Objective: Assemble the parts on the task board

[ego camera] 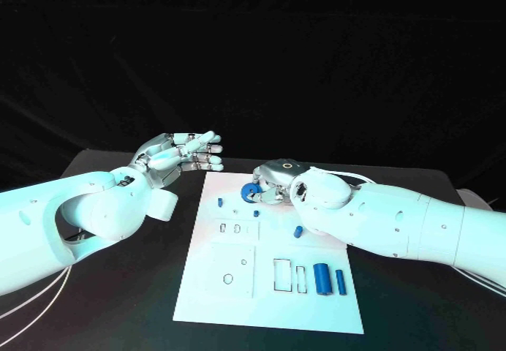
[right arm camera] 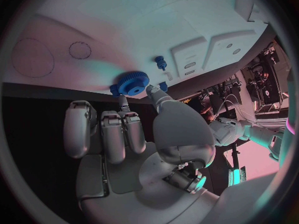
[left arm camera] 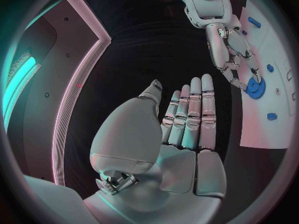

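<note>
Right now the blue gear (ego camera: 250,192) sits at the far edge of the board (ego camera: 211,292), left of its middle, pinched between the thumb and fingertips of the right hand (ego camera: 281,180). From the right wrist, the gear (right arm camera: 132,82) is at the tips of that hand (right arm camera: 137,139), with a small blue peg (right arm camera: 161,62) standing on the board just beyond it. Other blue parts lie across the board: a peg (ego camera: 221,202) and another (ego camera: 257,213) near the middle, a piece (ego camera: 298,232) by the left edge, and two cylinders (ego camera: 322,278) side by side near the near right corner. The left hand (ego camera: 177,153) hovers over the black table (ego camera: 126,292) off the board's far left corner, fingers straight and held together, holding nothing.
</note>
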You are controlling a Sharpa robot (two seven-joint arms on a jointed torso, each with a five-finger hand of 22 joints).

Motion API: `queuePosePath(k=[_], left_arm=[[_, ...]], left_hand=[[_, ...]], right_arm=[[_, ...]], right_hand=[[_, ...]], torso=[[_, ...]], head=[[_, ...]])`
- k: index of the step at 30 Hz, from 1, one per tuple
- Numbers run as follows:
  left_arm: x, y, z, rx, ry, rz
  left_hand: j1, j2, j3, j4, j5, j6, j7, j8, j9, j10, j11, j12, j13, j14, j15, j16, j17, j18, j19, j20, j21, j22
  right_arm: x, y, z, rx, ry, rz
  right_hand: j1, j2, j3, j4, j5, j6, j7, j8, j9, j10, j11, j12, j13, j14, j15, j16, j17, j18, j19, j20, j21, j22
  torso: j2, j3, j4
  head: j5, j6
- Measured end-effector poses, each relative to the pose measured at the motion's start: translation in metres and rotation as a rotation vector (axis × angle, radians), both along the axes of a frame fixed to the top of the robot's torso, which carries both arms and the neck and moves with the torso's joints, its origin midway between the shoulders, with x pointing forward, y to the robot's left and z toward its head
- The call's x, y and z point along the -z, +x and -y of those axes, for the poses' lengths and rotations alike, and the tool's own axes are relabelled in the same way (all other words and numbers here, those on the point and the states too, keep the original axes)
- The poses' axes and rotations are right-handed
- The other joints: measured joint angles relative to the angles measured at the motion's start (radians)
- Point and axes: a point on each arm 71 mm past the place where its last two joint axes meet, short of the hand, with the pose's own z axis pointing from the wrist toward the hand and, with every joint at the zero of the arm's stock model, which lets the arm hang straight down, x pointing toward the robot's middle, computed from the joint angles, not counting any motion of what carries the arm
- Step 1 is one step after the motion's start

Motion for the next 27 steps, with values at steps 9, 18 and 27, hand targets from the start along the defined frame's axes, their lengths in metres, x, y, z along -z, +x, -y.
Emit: queuePosePath(k=[9,18,27], left_arm=[[0.0001,0.0000,0.0002,0.000,0.000,-0.001],[0.0000,-0.0001,0.0003,0.000,0.001,-0.001],[0.0000,-0.0002,-0.0002,-0.001,0.001,-0.002]], left_hand=[[0.000,0.000,0.000,0.000,0.000,0.000,0.000,0.000,0.000,0.000,0.000,0.000,0.000,0.000,0.000,0.000,0.000,0.000,0.000,0.000,0.000,-0.001],[0.000,0.000,0.000,0.000,0.000,0.000,0.000,0.000,0.000,0.000,0.000,0.000,0.000,0.000,0.000,0.000,0.000,0.000,0.000,0.000,0.000,-0.001],[0.000,0.000,0.000,0.000,0.000,0.000,0.000,-0.004,0.000,0.000,0.000,0.000,0.000,0.000,0.000,0.000,0.001,0.000,0.000,0.000,0.000,-0.001]], right_arm=[[0.0012,0.0000,-0.0027,-0.006,-0.005,-0.017],[0.0039,0.0005,-0.0029,-0.008,-0.021,-0.037],[0.0045,0.0005,0.0016,-0.003,-0.023,-0.041]], right_hand=[[0.000,0.000,0.001,0.001,0.004,0.003,0.004,-0.018,-0.007,0.000,0.000,0.000,0.000,0.000,0.000,0.000,0.000,0.000,0.000,0.000,0.000,0.000],[0.005,-0.005,0.007,-0.002,0.009,0.004,0.004,-0.038,-0.014,0.000,0.000,0.000,0.000,0.000,0.000,0.000,0.000,0.000,0.000,0.000,-0.004,0.002],[0.011,0.002,0.017,-0.006,0.014,0.017,0.011,-0.049,-0.018,0.000,0.000,0.000,0.000,0.000,0.000,0.000,0.000,0.000,0.000,0.000,-0.004,0.005]], torso=[[0.000,-0.0003,0.0004],[0.000,-0.0005,0.0010],[0.000,-0.0004,0.0006]], head=[[-0.002,0.001],[-0.002,-0.002],[-0.001,-0.002]])
